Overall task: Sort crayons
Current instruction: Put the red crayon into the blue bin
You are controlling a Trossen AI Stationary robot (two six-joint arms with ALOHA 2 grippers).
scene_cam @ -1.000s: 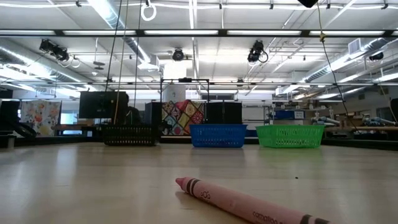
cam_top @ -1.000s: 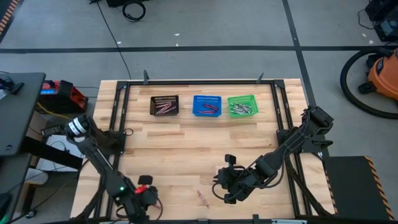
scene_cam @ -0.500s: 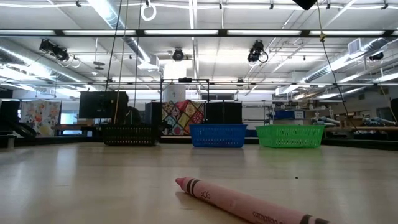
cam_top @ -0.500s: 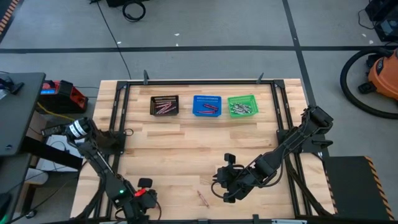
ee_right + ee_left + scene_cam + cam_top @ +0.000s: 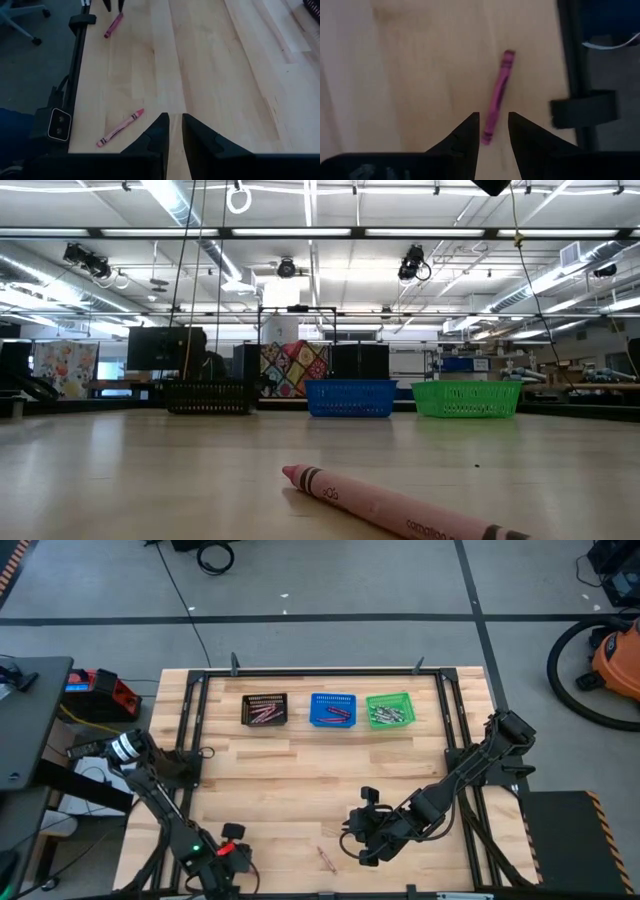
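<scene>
A magenta crayon (image 5: 497,95) lies flat on the wooden table near its near-left corner. My left gripper (image 5: 493,117) hangs over it, pointing down and open, a fingertip on each side of the crayon's nearer end; whether they touch it I cannot tell. From the right wrist view the same crayon (image 5: 113,25) shows far off. A pink-red crayon (image 5: 325,858) lies near the front edge, also seen in the low view (image 5: 400,505) and the right wrist view (image 5: 120,128). My right gripper (image 5: 175,117) hovers beside it, fingers slightly apart, nothing between them.
Three mesh baskets stand in a row at the table's far side: black (image 5: 265,709), blue (image 5: 332,709) and green (image 5: 390,709), each holding crayons. A black metal frame (image 5: 190,740) runs around the tabletop. Bare wood lies between the baskets and the grippers.
</scene>
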